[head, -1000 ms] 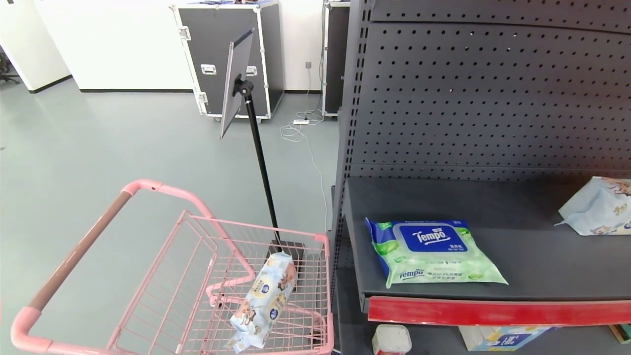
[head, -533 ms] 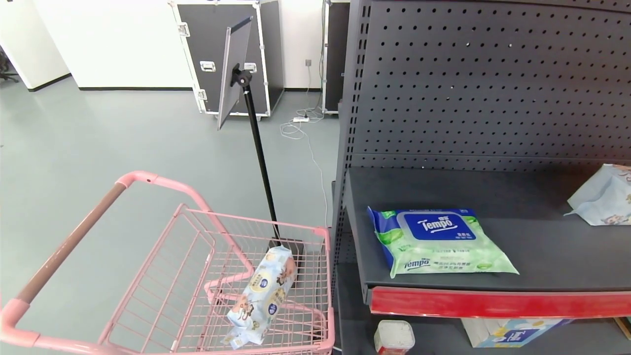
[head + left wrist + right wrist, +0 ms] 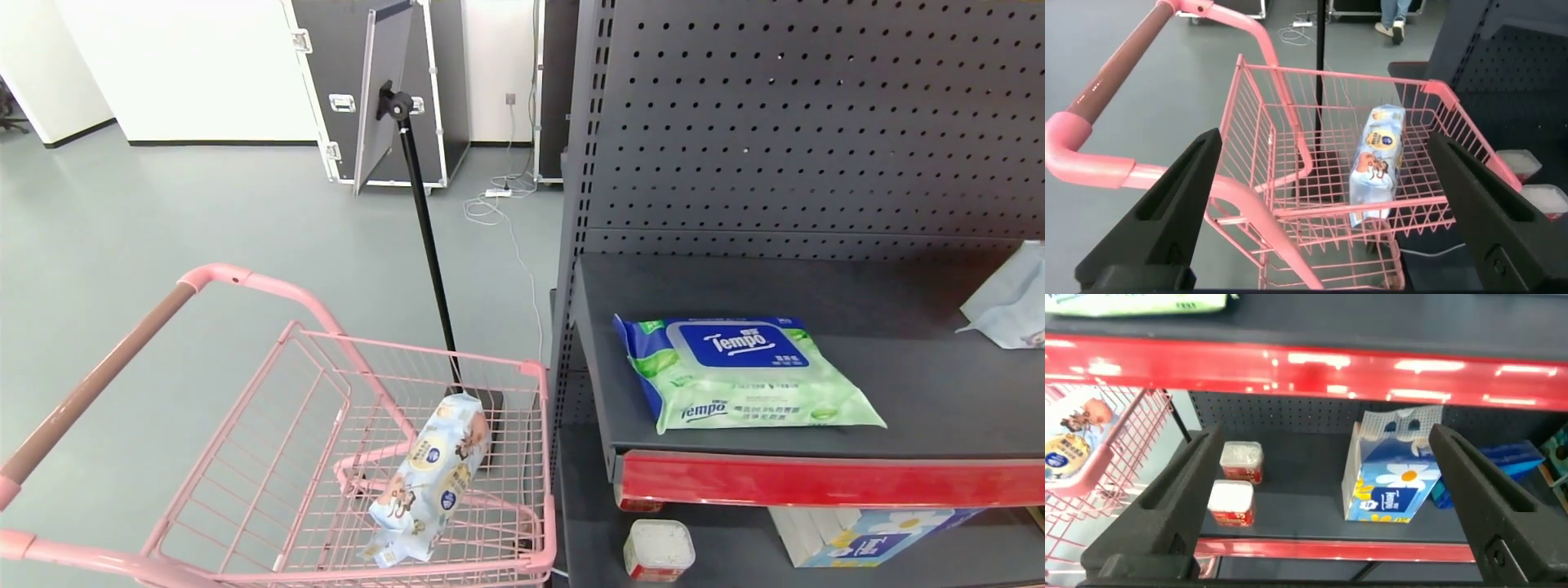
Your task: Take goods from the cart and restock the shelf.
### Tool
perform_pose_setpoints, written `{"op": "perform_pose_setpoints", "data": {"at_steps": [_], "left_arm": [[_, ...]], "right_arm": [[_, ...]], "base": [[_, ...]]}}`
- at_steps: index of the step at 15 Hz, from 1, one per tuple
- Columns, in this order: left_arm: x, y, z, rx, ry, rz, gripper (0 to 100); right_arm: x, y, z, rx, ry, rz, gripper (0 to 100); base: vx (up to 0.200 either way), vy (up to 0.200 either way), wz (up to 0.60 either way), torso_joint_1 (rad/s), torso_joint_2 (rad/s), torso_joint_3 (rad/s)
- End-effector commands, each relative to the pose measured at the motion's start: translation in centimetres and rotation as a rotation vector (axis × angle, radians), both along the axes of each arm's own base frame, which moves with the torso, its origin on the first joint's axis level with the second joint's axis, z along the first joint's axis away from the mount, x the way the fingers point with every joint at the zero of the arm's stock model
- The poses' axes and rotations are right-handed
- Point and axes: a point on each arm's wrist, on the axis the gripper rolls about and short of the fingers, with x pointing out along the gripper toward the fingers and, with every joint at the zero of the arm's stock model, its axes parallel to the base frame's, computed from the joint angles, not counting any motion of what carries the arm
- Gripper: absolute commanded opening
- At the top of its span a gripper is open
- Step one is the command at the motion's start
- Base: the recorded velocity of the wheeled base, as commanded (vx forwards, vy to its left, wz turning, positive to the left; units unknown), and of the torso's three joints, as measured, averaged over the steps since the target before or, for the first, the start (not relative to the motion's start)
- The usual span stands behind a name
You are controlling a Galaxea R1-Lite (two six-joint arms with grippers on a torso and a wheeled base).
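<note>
A pink wire cart [image 3: 457, 357] stands left of the dark shelf [image 3: 939, 392]. One pale blue printed pack [image 3: 429, 482] leans inside the cart's basket. On the shelf lie a green and blue wipes pack [image 3: 739, 376] and, at the far right, a pale blue pack [image 3: 1012, 306]. My left gripper [image 3: 1324, 137] is open and faces the cart [image 3: 1290, 73], the pack [image 3: 1376, 163] lying well beyond its fingers. My right gripper [image 3: 1324, 433] is open and holds nothing. It faces the lower shelf under the red shelf edge [image 3: 1315, 371].
The lower shelf holds a blue tissue box [image 3: 1392, 478] and two small white-lidded jars [image 3: 1241, 457]. A black stand with a panel [image 3: 416, 204] rises behind the cart. Flight cases [image 3: 441, 82] and a cable [image 3: 498, 212] lie farther back. Open grey floor spreads to the left.
The whole head picture has shifted, so the camera has moved. The packs on the shelf and in the cart lie as before.
</note>
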Motion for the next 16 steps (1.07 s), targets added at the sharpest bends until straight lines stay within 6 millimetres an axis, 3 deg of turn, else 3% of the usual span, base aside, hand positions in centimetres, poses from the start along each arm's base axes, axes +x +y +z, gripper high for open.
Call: {"op": "perform_pose_setpoints", "data": {"at_steps": [1, 11, 12, 13, 14, 15, 16], "left_arm": [[0.0, 0.0, 0.0, -0.001, 0.001, 0.0, 100], [-0.1, 0.0, 0.3, 0.001, -0.012, -0.026, 100], [-1.3, 0.0, 4.4, -0.007, -0.141, -0.071, 100], [-0.2, -0.1, 10.5, -0.045, -0.112, -0.123, 100], [1.1, -0.3, 14.8, -0.128, -0.105, -0.168, 100], [4.1, -0.8, 18.9, -0.137, -0.063, -0.199, 100], [6.8, -1.2, 19.6, -0.098, 0.004, -0.22, 100]], "right_arm": [[0.0, 0.0, 0.0, -0.001, 0.001, 0.001, 100], [0.0, 0.0, 0.0, -0.001, 0.001, 0.002, 100], [0.0, 0.0, 0.0, -0.002, 0.001, 0.002, 100], [0.0, 0.0, 0.0, -0.001, 0.001, 0.002, 100], [0.0, 0.0, 0.0, 0.001, 0.001, 0.002, 100], [0.0, 0.0, 0.0, -0.001, 0.001, 0.004, 100], [0.0, 0.0, 0.0, -0.001, 0.001, 0.005, 100]], "base": [[0.0, 0.0, 0.0, -0.149, 0.39, 0.237], [0.0, 0.0, 0.0, -0.164, 0.5, 0.328], [0.0, 0.0, 0.0, -0.076, 0.31, 0.212], [0.0, 0.0, 0.0, -0.046, 0.18, 0.124], [0.0, 0.0, 0.0, -0.032, 0.1, 0.061], [0.0, 0.0, 0.0, 0.0, 0.0, 0.0], [0.0, 0.0, 0.0, 0.0, 0.0, 0.0]]}}
